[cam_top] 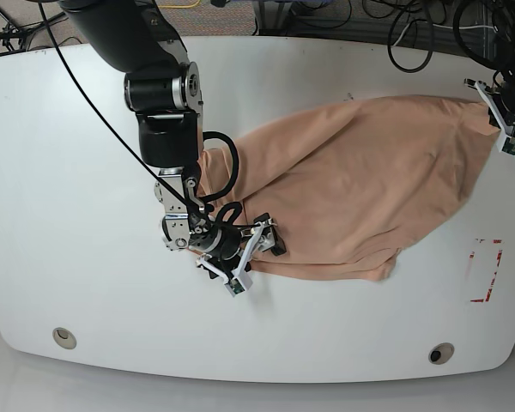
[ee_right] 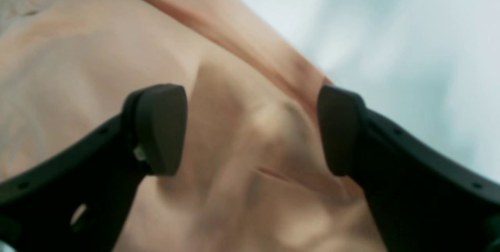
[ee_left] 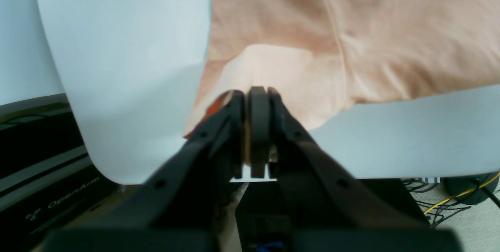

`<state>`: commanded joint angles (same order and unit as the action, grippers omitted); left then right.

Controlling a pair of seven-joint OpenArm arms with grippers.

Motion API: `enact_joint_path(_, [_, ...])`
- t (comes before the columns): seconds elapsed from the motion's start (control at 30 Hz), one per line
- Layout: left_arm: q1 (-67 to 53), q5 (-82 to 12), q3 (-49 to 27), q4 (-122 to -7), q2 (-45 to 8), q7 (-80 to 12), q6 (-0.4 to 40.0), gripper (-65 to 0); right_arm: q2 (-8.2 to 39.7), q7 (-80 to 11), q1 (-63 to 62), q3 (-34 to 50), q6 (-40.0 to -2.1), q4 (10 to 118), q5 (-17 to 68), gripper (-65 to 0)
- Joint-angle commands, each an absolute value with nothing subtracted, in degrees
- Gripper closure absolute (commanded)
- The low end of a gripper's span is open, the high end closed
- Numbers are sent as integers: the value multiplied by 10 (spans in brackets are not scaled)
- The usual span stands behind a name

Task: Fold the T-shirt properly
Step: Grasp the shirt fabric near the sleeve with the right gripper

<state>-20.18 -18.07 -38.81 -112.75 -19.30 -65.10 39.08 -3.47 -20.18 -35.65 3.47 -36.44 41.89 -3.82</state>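
Observation:
The peach-pink T-shirt [cam_top: 360, 180] lies crumpled and spread across the white table [cam_top: 69, 172], stretched from the middle to the far right edge. My left gripper [cam_top: 506, 120] is at that right edge, shut on a corner of the T-shirt [ee_left: 351, 29]; in its wrist view the fingers [ee_left: 234, 127] are pressed together with peach cloth pinched between them. My right gripper [cam_top: 253, 256] is open over the shirt's lower left corner. Its two pads [ee_right: 160, 127] straddle a raised wrinkle of the T-shirt [ee_right: 78, 68]. No print shows.
A red outlined mark [cam_top: 483, 270] sits on the table near the right edge. Two round holes [cam_top: 64, 336] [cam_top: 440, 353] lie along the front. Cables [cam_top: 412, 26] run behind the table. A black OpenArm box [ee_left: 58, 201] lies below the table edge.

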Motion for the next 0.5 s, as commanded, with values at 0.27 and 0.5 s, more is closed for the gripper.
enact_joint_path(0.27, [-190, -181, -388, -1127, -193, -651, 391, 0, -36, -204, -334, 35, -364, 420, -38, -487])
enact_joint_path(0.5, [-182, -180, -388, -1127, -193, -652, 391, 0, -52, -206, -325, 35, -364, 422, -38, -401])
